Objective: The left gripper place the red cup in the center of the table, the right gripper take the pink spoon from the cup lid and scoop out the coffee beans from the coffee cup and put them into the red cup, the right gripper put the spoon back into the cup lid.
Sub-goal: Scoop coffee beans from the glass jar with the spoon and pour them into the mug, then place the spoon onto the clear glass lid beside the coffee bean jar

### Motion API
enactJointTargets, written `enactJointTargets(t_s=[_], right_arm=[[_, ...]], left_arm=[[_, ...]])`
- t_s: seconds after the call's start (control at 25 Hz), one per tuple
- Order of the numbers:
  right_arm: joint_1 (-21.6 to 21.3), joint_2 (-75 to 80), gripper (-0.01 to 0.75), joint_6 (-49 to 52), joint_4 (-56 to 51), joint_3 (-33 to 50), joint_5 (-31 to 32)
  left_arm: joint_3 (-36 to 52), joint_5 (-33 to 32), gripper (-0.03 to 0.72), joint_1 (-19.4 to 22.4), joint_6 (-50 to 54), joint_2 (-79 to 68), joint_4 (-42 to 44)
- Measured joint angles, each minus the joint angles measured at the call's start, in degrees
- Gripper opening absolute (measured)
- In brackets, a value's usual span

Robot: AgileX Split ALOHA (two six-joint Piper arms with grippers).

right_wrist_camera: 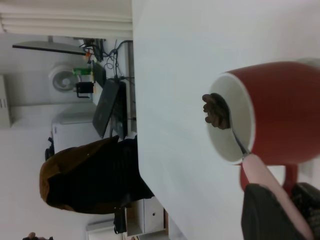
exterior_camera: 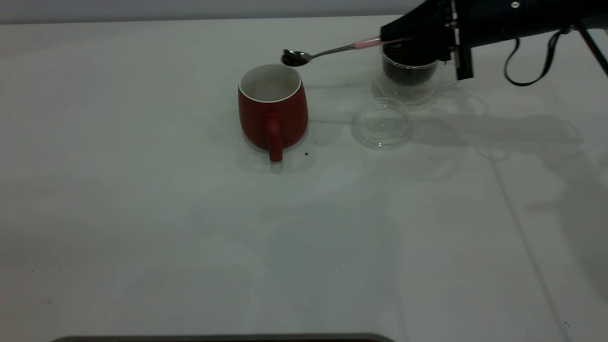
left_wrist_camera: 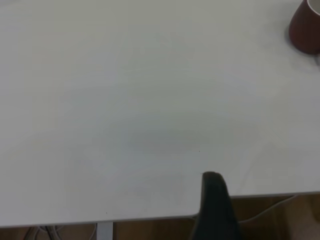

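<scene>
Spoon axis ran nearly level, with the handle end slightly higher. The pink spoon was pinched by its handle in the right gripper, the bowl pointing away from the tool toward the red cup. The metal bowl hung just above the far edge of the cup's rim, and the right wrist view showed coffee beans heaped in the bowl over the white interior of the cup. The cup stood upright on the table, well out from the gripper, its handle turned toward the exterior camera.

Directly beneath the gripper stood the coffee cup, holding a dark mass of beans. The cup lid lay flat just beside that cup, on the side nearer the exterior camera, with nothing in it.

The left gripper sat by the table edge, far from the cup; only one dark finger showed, so its state could not be determined.
</scene>
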State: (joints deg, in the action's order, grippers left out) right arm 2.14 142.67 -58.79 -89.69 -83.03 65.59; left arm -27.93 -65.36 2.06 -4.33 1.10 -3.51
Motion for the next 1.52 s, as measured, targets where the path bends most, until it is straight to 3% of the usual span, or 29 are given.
enactJointTargets(t_s=[0.44,0.8,0.96,1.12,1.28,1.52], right_arm=[[3.1,0.0,0.113,-11.5,-3.6,0.0,0.0],[3.1,0.0,0.113,-33.8,-3.5,0.0,-2.3],[3.1,0.0,0.113,-38.1,-3.8,0.0,-3.4],[3.1,0.0,0.113,-35.4,-3.8,0.0,-2.4],[2.8,-2.3,0.113,-24.5,1.2,0.0,-0.4],[-0.9,-8.9,0.113,-9.1,9.4,1.7,0.1]], left_arm=[[0.0,0.0,0.586,0.0,0.0,0.0,0.0],[0.0,0.0,0.586,0.0,0.1,0.0,0.0],[0.0,0.0,0.586,0.0,0.1,0.0,0.0],[0.0,0.0,0.586,0.0,0.1,0.0,0.0],[0.0,0.0,0.586,0.0,0.1,0.0,0.0],[0.0,0.0,0.586,0.0,0.1,0.0,0.0]])
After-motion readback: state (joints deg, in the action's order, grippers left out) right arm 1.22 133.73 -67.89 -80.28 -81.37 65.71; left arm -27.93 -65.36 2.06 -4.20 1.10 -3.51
